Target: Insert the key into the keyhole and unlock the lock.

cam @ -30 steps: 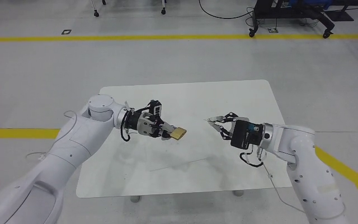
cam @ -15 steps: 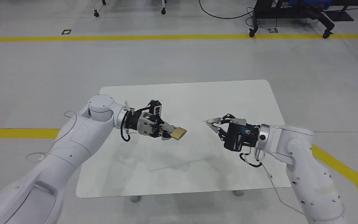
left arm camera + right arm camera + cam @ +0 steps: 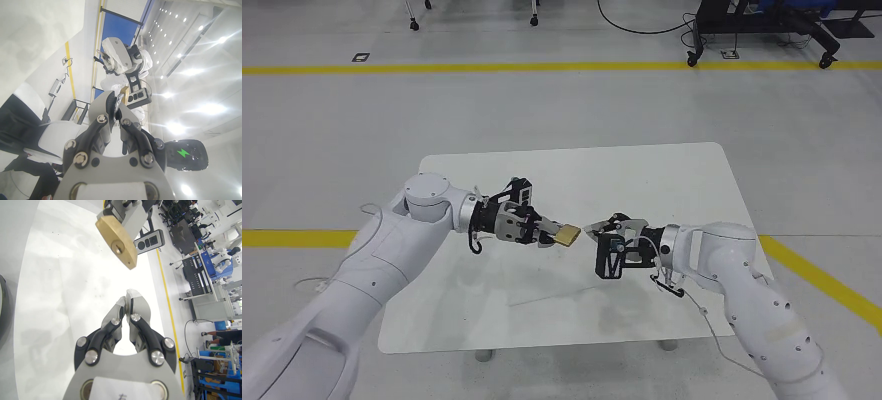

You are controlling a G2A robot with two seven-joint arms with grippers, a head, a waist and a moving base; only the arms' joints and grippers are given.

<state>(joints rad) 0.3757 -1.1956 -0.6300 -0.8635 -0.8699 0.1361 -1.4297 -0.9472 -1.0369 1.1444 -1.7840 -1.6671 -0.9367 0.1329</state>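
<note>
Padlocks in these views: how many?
1. The brass padlock is held above the table in the left gripper, keyhole toward the right gripper, which pinches the key. No other seems hidden.

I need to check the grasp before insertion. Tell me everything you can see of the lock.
The lock is a brass-coloured padlock with a blocky, bevelled body and a silvery shackle. The left gripper holds it by the shackle end above the table, body pointing toward the other arm. Its round keyhole faces the right wrist camera and is empty. Nothing else touches it.
</note>
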